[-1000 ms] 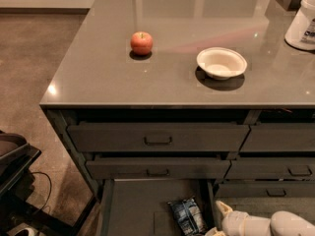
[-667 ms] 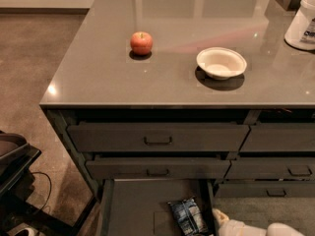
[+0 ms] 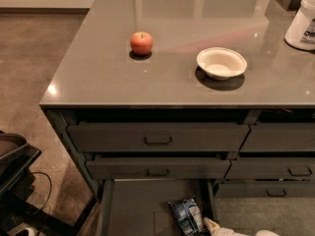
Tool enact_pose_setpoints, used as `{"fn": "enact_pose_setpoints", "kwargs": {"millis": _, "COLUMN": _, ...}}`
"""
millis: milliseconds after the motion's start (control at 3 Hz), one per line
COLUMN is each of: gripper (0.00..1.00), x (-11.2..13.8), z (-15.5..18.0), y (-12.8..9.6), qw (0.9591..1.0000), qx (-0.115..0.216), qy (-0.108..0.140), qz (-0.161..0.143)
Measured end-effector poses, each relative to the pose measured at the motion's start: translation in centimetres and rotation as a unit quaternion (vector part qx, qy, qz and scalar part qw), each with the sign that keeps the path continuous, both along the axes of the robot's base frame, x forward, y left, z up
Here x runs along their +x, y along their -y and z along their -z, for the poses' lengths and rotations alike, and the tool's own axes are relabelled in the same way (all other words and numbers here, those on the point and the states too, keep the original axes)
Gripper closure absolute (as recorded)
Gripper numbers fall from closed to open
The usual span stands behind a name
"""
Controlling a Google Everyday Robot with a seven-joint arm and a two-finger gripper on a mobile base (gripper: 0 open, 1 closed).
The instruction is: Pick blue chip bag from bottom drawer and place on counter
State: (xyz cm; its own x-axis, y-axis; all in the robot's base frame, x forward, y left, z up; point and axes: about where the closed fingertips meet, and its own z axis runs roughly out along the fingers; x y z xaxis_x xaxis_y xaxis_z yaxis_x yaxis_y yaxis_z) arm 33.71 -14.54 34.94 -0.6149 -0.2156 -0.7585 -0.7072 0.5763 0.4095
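Note:
The blue chip bag (image 3: 186, 214) lies flat on the grey floor of the open bottom drawer (image 3: 138, 205), near its right wall at the lower edge of the view. My gripper (image 3: 216, 228) is a white shape at the very bottom of the view. It sits just right of the bag's lower corner and is mostly cut off by the frame. I cannot tell if it touches the bag. The glossy grey counter (image 3: 172, 82) fills the upper half of the view above the drawer cabinet.
On the counter stand a red apple (image 3: 141, 43), a white bowl (image 3: 221, 62) and a white container (image 3: 302, 21) at the far right. Two shut drawer fronts (image 3: 157, 139) with dark handles sit above the open drawer. A dark piece of equipment (image 3: 15, 166) stands at the lower left on the floor.
The white arm and gripper have sunk lower and back toward the bottom edge of the view, so less of them shows. The bag has not moved.

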Motion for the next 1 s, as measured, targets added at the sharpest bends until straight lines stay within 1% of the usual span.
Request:
{"fn": "enact_pose_setpoints", "kwargs": {"millis": 333, "gripper": 0.00, "x": 0.5, "z": 0.6, "y": -0.4, "qw": 0.9999, "qx": -0.011, "qy": 0.005, "qz": -0.001}}
{"fn": "enact_pose_setpoints", "kwargs": {"millis": 667, "gripper": 0.00, "x": 2.6, "z": 2.5, "y": -0.5, "qw": 0.9999, "qx": -0.004, "qy": 0.011, "qz": 0.006}}
{"fn": "enact_pose_setpoints", "kwargs": {"millis": 1000, "gripper": 0.00, "x": 6.2, "z": 5.2, "y": 1.1, "qw": 0.9990, "qx": -0.025, "qy": 0.021, "qz": 0.031}}
